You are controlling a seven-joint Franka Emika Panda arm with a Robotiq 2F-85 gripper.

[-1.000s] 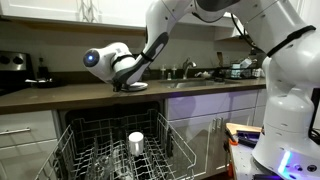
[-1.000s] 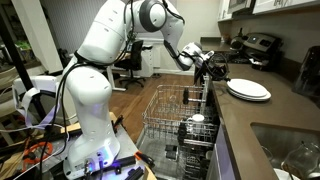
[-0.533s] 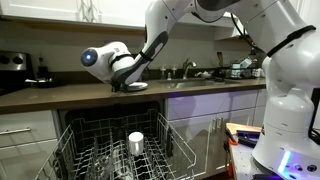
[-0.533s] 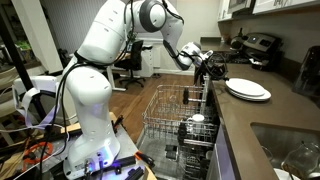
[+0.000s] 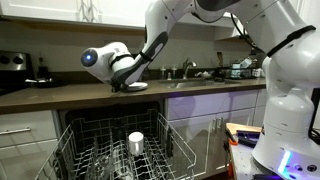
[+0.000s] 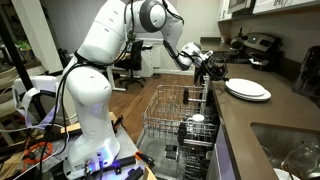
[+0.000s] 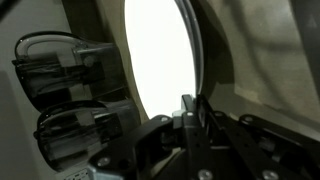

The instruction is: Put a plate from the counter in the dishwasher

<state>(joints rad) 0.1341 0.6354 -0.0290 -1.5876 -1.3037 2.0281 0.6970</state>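
A small stack of round, plain white plates (image 6: 250, 89) lies flat on the counter (image 6: 245, 115); fingers (image 7: 187, 112) are at its rim.

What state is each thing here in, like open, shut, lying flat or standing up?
plates: lying flat on the counter, not yet lifted.
pincer: slightly open at a plate's rim.
dishwasher: open, with its rack pulled out.
cup: standing upside down in the rack.
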